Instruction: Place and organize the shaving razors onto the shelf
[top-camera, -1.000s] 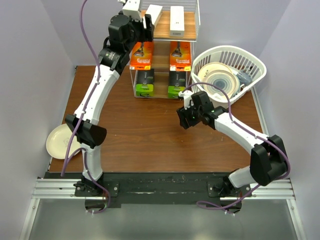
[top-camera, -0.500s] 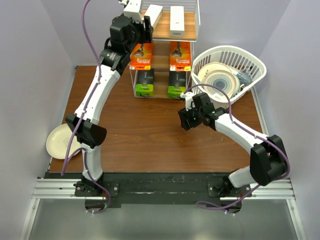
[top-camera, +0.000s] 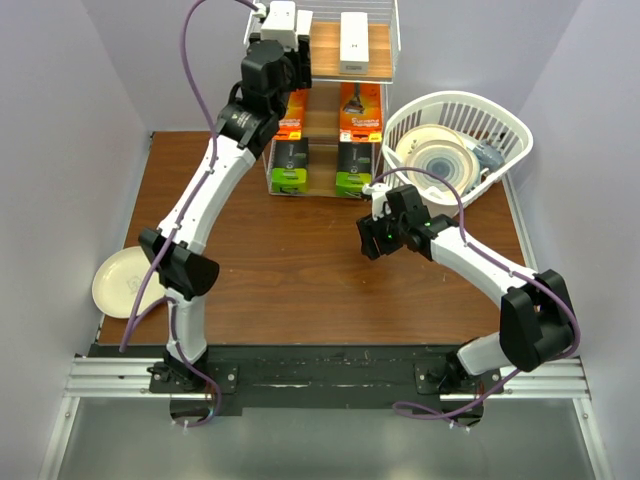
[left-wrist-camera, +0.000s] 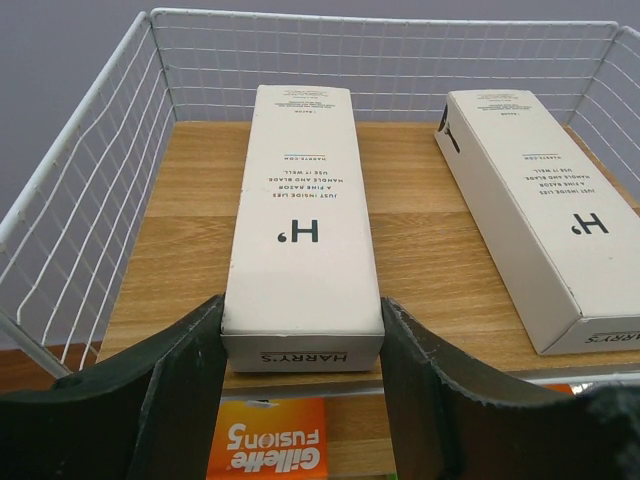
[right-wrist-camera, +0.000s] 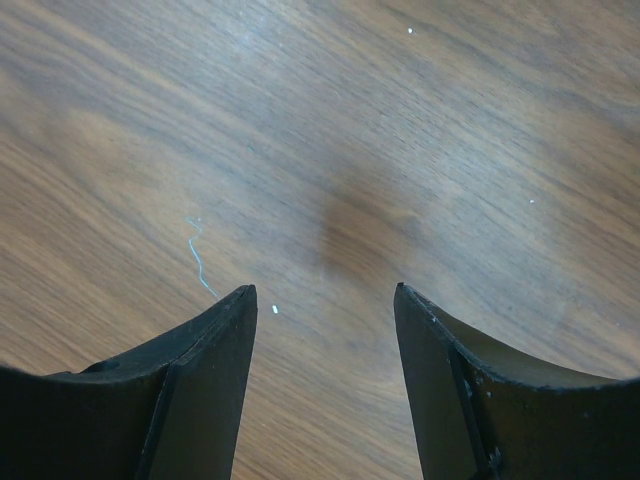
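White wire and light brown boards on the shelf (left-wrist-camera: 180, 225). Top tier: left white box (left-wrist-camera: 300, 210) and right white box (left-wrist-camera: 530, 200), both with dark lettering. Below: orange cards (top-camera: 360, 103), then black boxes (top-camera: 352, 158) with lime-green ends. Dark brown wood-grain desk (top-camera: 290, 270). White slotted basket (top-camera: 505, 115) far right; cream plate (top-camera: 115, 280) near left.

Left arm (top-camera: 205, 195) and right arm (top-camera: 475, 262): white link shells, black joint housings, purple cables (top-camera: 183, 40). Right gripper (right-wrist-camera: 322, 292): matte black, broad tapered fingers (right-wrist-camera: 200, 390).

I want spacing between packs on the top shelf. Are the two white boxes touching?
Apart. The left wrist view shows bare wooden board between the left white box and the right white box.
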